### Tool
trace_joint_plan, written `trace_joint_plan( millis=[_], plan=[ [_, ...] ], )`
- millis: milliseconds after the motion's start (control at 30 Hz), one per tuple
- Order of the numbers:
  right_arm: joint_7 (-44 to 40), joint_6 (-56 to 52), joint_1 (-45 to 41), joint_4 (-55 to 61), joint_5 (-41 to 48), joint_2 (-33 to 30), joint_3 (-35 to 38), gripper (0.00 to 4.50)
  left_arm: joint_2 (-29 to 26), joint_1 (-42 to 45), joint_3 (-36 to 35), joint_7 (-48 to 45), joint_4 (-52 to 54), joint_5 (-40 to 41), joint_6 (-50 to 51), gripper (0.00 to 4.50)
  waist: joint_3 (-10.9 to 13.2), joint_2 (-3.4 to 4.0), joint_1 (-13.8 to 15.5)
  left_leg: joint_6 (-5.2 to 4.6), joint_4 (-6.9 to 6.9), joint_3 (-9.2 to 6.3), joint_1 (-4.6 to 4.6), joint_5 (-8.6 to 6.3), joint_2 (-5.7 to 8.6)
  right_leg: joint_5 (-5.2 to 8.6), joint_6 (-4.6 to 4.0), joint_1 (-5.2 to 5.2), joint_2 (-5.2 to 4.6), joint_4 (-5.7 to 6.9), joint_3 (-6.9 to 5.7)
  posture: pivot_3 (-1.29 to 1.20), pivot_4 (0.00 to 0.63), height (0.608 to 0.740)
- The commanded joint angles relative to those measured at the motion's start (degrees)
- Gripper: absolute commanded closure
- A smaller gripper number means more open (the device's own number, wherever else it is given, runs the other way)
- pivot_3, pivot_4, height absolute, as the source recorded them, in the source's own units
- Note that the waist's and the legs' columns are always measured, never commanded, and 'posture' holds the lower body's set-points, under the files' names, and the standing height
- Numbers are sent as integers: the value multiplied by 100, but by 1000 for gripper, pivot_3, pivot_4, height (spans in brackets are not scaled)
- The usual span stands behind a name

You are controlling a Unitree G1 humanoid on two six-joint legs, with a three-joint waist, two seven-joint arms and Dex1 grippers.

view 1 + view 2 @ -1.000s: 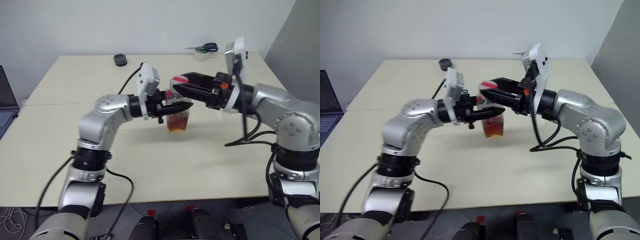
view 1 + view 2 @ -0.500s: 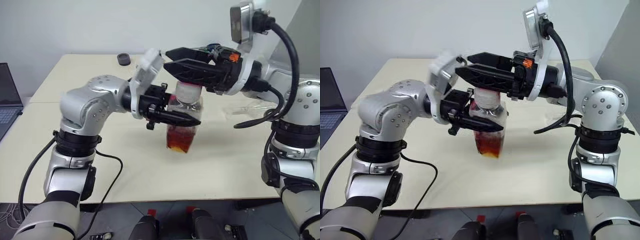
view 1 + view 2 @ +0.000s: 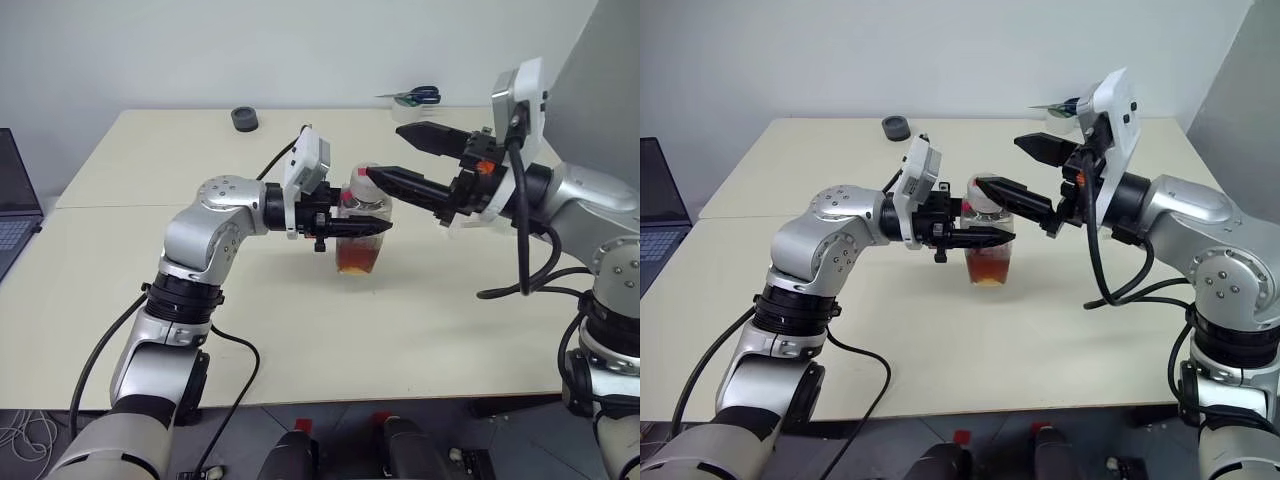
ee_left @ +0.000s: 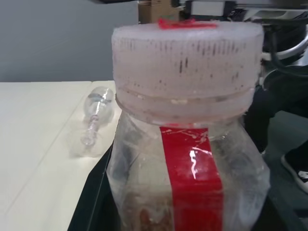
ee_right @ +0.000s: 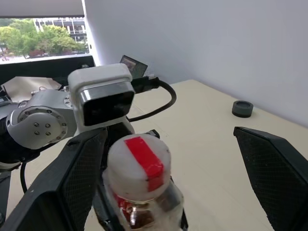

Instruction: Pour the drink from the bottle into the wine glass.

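Head views: the left gripper (image 3: 375, 227) has its jaws shut on the bottle (image 3: 360, 235), hiding its middle; the drink (image 3: 358, 257) sits low; the right gripper (image 3: 395, 155) gapes by the cap; open tabletop (image 3: 420, 320) around it.
Left wrist view: the wine glass (image 4: 95, 113) lies behind the bottle, blurry.

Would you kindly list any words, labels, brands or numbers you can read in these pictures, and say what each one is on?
None: no readable text anywhere.
The bottle has a plain red strip with no lettering, running over its white cap.
The laptop shows no legible marks.
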State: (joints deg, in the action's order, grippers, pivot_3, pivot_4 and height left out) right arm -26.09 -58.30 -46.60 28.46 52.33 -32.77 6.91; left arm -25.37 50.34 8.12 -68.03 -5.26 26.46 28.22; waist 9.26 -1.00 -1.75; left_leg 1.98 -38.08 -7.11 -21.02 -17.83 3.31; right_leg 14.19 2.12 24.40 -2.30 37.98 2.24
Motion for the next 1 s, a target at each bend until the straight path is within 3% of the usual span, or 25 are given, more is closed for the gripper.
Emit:
trace_joint_plan(
  millis=[33, 367, 467, 867, 1000],
  plan=[
    [189, 123, -174, 244, -134, 131, -212, 11, 127, 116, -65, 87, 59, -62, -274, 2768, 0, 0, -2, 0, 0, -1, 0, 0, -1, 0, 0, 0, 0, -1, 0, 0, 150, 740],
    [228, 345, -225, 114, -443, 471, -549, 11, 257, 192, -146, 182, 45, -51, -281, 2768, 0, 0, -3, 0, -1, -2, -1, 0, 1, 0, 0, 0, 0, 0, -3, 0, 150, 740],
    [229, 353, -212, 91, -455, 495, -517, 543, 273, 189, -158, 200, 39, -65, -297, 2768, 0, 0, -4, 0, -1, -2, -1, 0, 1, 0, 0, 0, 0, 0, -3, 0, 150, 740],
    [329, 269, 89, 327, -346, 366, -384, 4328, 388, 166, -193, 330, 88, -33, -269, 2768, 0, 0, -6, 0, 1, -3, 0, 0, 0, 0, 0, 0, 1, 0, -3, 0, 150, 740],
    [398, 257, 97, 345, -326, 372, -337, 4422, 392, 179, -199, 342, 89, -19, -266, 2768, 0, 0, -5, 0, 0, -4, 0, 0, 1, 0, 0, 0, 1, -1, -4, 0, 150, 740]
  ],
)
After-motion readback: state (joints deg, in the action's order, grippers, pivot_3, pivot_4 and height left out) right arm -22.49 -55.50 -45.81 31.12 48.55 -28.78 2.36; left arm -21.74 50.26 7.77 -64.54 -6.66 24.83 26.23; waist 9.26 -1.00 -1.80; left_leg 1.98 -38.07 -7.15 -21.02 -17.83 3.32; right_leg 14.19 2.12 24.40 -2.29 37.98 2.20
